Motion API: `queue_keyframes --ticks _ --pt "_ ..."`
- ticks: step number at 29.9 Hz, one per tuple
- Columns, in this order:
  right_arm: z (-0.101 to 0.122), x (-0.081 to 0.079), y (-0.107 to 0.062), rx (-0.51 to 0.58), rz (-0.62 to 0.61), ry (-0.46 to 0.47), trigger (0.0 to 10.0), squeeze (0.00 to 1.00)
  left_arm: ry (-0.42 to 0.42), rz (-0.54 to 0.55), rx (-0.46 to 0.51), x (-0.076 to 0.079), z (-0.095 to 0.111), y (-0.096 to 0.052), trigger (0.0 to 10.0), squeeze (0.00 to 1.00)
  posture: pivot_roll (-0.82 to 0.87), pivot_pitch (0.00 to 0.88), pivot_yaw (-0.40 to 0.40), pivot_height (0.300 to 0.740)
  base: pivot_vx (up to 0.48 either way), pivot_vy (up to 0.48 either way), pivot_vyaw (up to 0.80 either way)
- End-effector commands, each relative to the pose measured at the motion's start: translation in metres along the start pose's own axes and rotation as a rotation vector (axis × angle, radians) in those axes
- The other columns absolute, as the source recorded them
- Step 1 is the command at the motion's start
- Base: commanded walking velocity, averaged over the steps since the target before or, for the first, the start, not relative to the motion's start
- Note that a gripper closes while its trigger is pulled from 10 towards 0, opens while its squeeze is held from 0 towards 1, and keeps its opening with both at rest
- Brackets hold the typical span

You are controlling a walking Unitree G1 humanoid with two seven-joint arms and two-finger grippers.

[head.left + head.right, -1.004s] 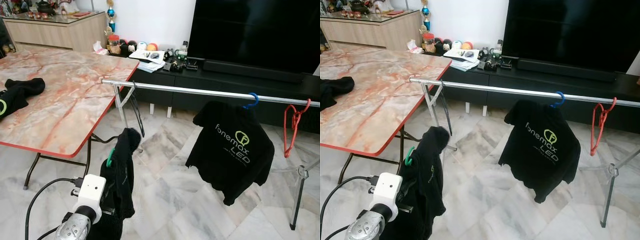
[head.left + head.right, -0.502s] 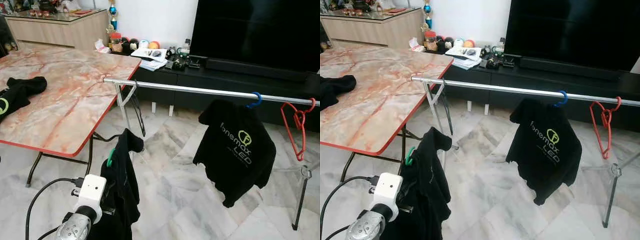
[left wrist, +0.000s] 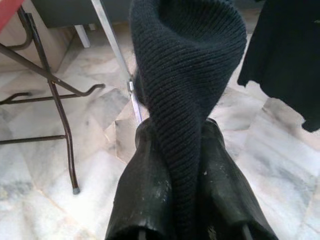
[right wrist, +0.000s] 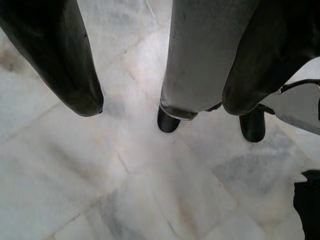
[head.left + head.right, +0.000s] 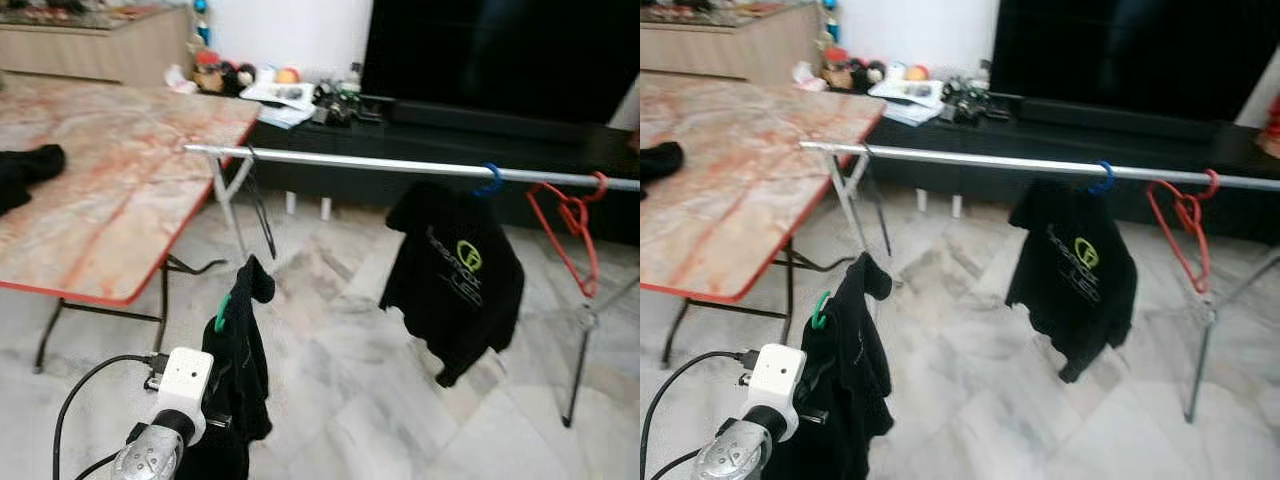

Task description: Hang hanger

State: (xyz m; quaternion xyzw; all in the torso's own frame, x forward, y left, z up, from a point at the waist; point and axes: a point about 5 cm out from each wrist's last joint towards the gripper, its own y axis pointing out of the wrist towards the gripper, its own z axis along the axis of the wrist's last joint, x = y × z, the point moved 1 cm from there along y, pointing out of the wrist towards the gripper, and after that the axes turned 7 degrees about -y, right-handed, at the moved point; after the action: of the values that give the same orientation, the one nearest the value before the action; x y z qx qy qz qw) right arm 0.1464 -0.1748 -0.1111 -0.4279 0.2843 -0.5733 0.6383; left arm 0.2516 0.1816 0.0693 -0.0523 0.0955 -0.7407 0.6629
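The black sweater (image 5: 240, 355) on its green hanger (image 5: 221, 312), clamped in the left gripper (image 3: 187, 165) at 7 o'clock, should be raised until the hook clears the bare rail (image 5: 330, 160) at 11 o'clock.

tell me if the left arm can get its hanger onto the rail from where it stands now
Probably not yet. The left tool is shut on the dark garment with its green hanger, low and well short of the rail. The stretch of rail left of the blue hanger looks free.

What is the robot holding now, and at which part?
The left gripper pinches the dark garment, on a green hanger, by a knitted fold. The right gripper holds nothing.
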Motion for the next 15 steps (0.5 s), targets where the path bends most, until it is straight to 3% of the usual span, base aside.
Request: queue_keyframes --ticks 1,15 --pt "-0.0001 0.0006 -0.0001 0.002 -0.007 0.011 10.0 0.00 0.007 0.004 0.043 -0.0018 0.0097 0.0001 10.0 0.00 0.13 0.000 -0.014 0.740 -0.292 0.000 0.00" --pt "-0.0002 0.0006 -0.0002 0.006 -0.021 0.037 10.0 0.00 0.008 -0.009 0.040 -0.0003 0.0097 0.0012 10.0 0.00 0.13 0.000 -0.013 0.740 -0.292 0.000 0.00"
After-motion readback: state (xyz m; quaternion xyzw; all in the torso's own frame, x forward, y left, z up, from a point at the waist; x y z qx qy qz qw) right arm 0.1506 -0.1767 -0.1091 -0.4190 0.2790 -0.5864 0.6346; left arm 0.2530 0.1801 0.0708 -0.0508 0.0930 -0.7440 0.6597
